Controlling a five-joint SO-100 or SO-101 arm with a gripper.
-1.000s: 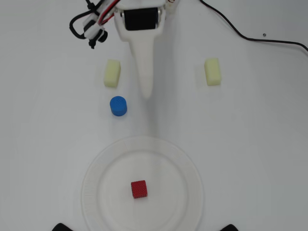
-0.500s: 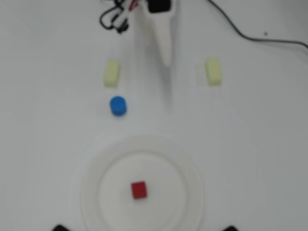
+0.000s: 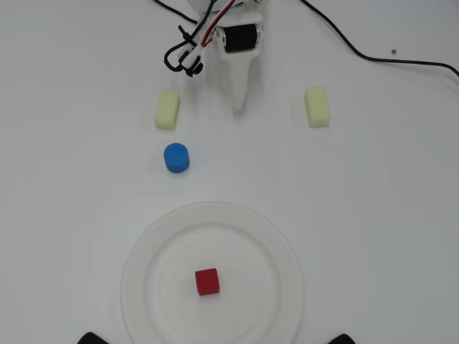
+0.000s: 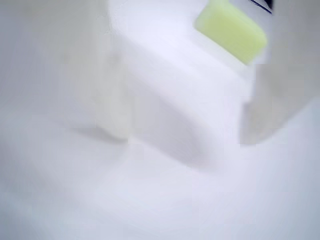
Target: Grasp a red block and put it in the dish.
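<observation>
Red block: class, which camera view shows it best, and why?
The overhead view: the red block sits whole and sharp inside the dish, with nothing covering it. The wrist view is blurred and shows none of it, only a yellow foam block.

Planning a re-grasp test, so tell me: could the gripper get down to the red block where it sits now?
Probably yes. The red block lies alone near the middle of the dish, nothing over or against it. The gripper is far up the table; only the blue cylinder lies off to one side of the way.

One red block (image 3: 207,282); one dish (image 3: 143,265); one blue cylinder (image 3: 176,158); two pale yellow foam blocks (image 3: 167,110) (image 3: 316,107) (only one shows in the wrist view (image 4: 231,30)).
</observation>
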